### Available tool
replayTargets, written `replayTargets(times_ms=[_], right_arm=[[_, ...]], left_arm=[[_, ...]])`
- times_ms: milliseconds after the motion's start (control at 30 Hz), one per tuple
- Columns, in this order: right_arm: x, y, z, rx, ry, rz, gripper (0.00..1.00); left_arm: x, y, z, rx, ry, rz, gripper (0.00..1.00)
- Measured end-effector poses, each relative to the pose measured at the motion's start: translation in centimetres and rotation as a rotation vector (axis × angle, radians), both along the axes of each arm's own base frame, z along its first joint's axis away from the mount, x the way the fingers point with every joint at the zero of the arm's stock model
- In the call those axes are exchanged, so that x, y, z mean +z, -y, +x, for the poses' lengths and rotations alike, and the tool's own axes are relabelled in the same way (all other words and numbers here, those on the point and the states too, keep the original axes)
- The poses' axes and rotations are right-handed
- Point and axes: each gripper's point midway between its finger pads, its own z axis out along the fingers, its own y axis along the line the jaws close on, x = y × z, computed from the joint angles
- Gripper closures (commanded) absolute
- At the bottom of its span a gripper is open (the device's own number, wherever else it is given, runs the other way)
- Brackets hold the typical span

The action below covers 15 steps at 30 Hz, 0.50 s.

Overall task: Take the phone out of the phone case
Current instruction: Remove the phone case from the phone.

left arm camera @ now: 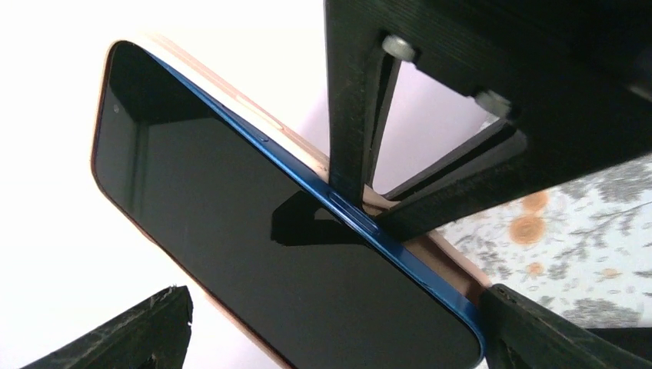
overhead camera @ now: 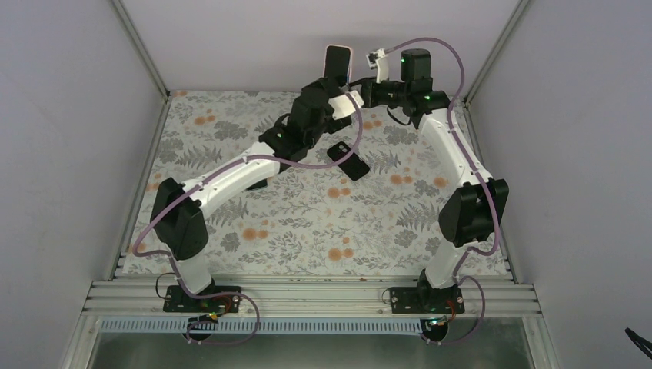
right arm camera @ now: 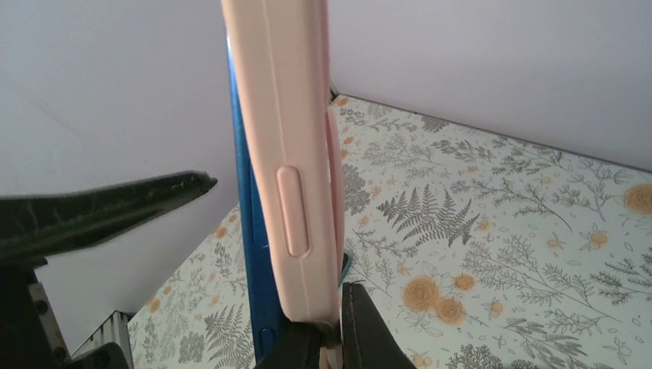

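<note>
Pink phone case stands upright above the table's 12 o'clock edge, blue phone partly peeled out; left gripper is open beside them, right gripper pinches the case's edge.

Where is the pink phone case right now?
In the top view, the pink phone case is held up in the air at the table's far end, between the left claw and right claw.

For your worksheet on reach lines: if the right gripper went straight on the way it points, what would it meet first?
Probably the phone in its pink case, standing upright directly between its fingers. Depth beyond that is unclear.
</note>
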Motion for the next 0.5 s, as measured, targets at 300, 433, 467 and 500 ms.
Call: replayTargets(times_ms=[300,433,467,500], right_arm=[[0.4,-0.2,0.0,0.011,0.009,0.015,0.97],[0.7,-0.5,-0.1,0.029,0.021,0.037,0.97],[0.7,-0.6,-0.2,0.035,0.021,0.043,0.97],[0.6,-0.6,-0.3,0.042,0.018,0.049,0.97]], left_arm=[[-0.1,-0.4,-1.2,0.178,0.324,0.064,0.36],[0.4,-0.9,-1.1,0.266,0.483,0.103,0.41],[0.5,-1.1,-1.1,0.284,0.514,0.114,0.42],[0.6,-1.3,-1.1,0.302,0.545,0.121,0.43]])
